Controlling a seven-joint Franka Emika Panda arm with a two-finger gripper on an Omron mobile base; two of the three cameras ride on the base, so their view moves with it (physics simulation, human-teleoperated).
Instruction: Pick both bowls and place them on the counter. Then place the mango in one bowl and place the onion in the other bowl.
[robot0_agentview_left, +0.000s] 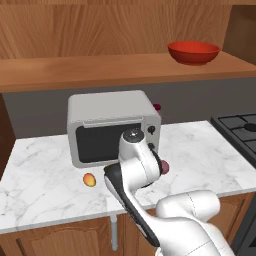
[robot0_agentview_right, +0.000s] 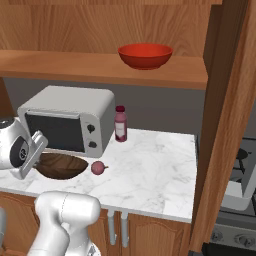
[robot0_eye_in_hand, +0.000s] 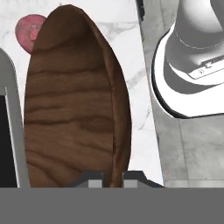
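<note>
Two bowls show: the red bowl (robot0_agentview_right: 145, 55) sits on the wooden shelf (robot0_agentview_right: 75, 65) at upper centre, and the brown bowl (robot0_eye_in_hand: 74, 105) is pinched at its rim by the gripper (robot0_eye_in_hand: 113, 177), low on the counter (robot0_agentview_right: 150, 170) before the microwave (robot0_agentview_right: 70, 120). Just right of it lies the onion (robot0_agentview_right: 98, 168); the mango (robot0_agentview_left: 89, 179) rests left of centre.

wooden shelf (robot0_agentview_left: 100, 70), grey wall (robot0_agentview_right: 165, 107), microwave (robot0_agentview_left: 112, 125), stove (robot0_agentview_left: 240, 127)
</note>
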